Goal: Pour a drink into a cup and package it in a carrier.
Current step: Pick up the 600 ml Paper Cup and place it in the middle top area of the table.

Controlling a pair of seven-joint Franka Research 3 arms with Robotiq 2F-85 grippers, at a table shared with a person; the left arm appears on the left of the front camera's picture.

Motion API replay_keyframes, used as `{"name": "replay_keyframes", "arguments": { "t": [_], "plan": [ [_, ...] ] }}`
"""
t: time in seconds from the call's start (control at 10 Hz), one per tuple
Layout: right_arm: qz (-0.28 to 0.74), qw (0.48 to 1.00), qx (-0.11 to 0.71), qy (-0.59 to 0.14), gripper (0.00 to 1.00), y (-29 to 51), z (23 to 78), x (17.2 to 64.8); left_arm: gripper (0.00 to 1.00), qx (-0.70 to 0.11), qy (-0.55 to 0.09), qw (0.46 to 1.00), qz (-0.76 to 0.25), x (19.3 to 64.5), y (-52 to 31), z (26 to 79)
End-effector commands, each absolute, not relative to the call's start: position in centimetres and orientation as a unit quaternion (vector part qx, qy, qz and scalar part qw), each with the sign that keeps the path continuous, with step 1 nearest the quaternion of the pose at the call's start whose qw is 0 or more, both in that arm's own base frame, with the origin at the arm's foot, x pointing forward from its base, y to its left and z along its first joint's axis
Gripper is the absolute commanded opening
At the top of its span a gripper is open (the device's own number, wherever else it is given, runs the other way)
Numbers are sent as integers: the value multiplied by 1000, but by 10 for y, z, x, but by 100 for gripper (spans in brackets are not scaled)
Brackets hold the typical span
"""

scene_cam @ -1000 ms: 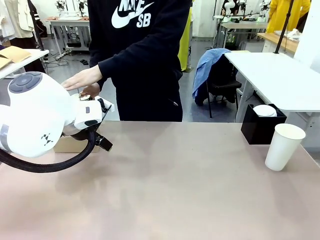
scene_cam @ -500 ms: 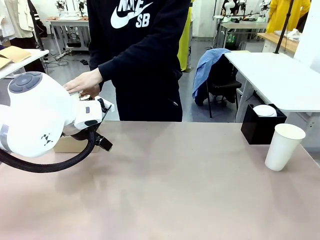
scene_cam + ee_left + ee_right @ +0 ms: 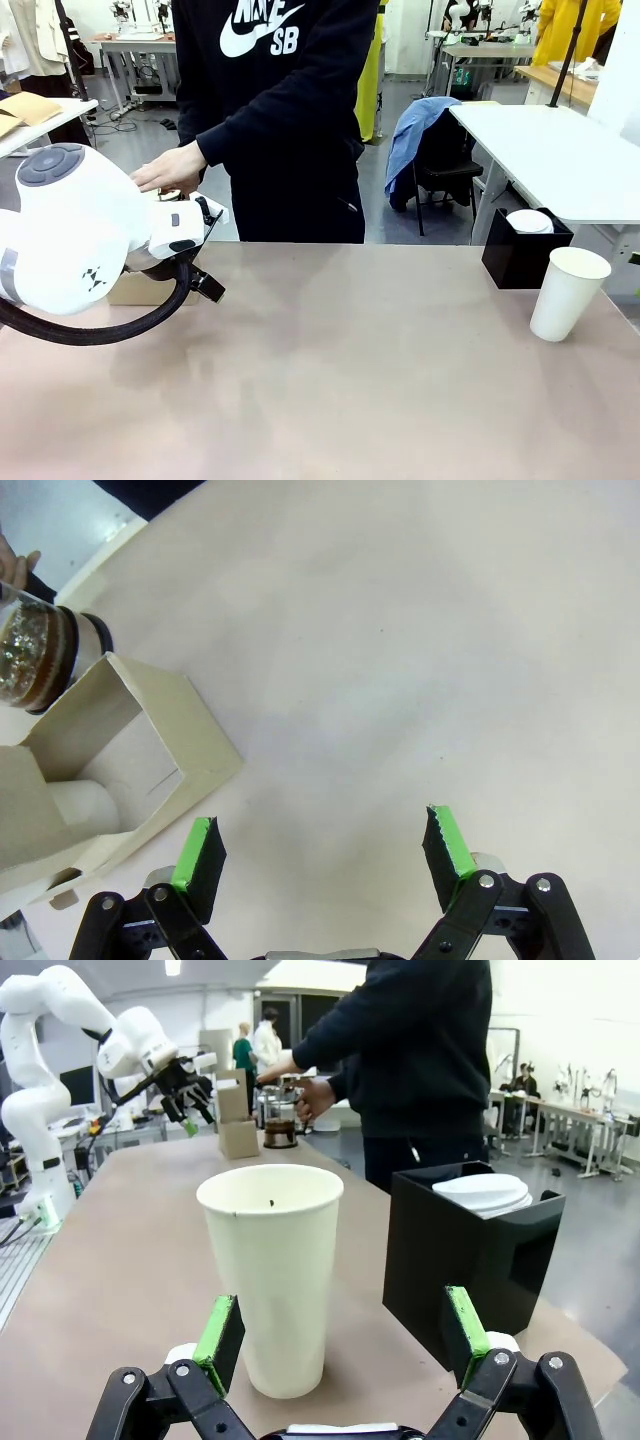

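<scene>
The tall white tapered paper cup [image 3: 270, 1280] stands upright and lidless near the robot's right end of the pale table [image 3: 350, 380], just beside a black square box [image 3: 470, 1260] holding white plastic lids [image 3: 482, 1192]. The right pincer [image 3: 342, 1320] faces the cup with its jaws wide apart, touching nothing. The cup looks empty, so it is probably very light and easy to tip. Its thin wall would dent under a hard squeeze. The safest hold is likely a gentle one around the middle of the body, below the rolled rim.

At the far left end, the brown cardboard carrier [image 3: 150, 750] sits on the table. The clear glass carafe of dark brown drink [image 3: 35, 655] stands just beside it, with the person's hand [image 3: 170, 168] at it. The carafe is likely heavy, smooth and breakable, so it calls for a firm, steady grip. The carrier is thin card that is light and bends easily, and its upright centre panel seems the natural place to lift it. The left pincer [image 3: 325, 830] hangs open and empty over bare table next to the carrier.
</scene>
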State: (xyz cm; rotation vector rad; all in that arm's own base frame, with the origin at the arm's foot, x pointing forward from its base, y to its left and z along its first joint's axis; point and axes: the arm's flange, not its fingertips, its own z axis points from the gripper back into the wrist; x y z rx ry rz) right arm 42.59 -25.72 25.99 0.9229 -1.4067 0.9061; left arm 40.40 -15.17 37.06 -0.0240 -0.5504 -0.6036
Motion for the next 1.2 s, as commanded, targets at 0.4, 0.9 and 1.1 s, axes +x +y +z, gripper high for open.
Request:
{"name": "replay_keyframes", "arguments": {
  "t": [0.4,0.9,1.1],
  "plan": [
    [378,594,428,-566,100,-215,243,447,100,-12,-267,918,-294,404,-151,370],
    [396,582,465,-537,100,-188,234,444,100,-12,-267,918,-294,404,-151,370],
    [412,576,475,-522,100,-180,233,443,100,-12,-267,918,-294,404,-151,370]
  ]
}}
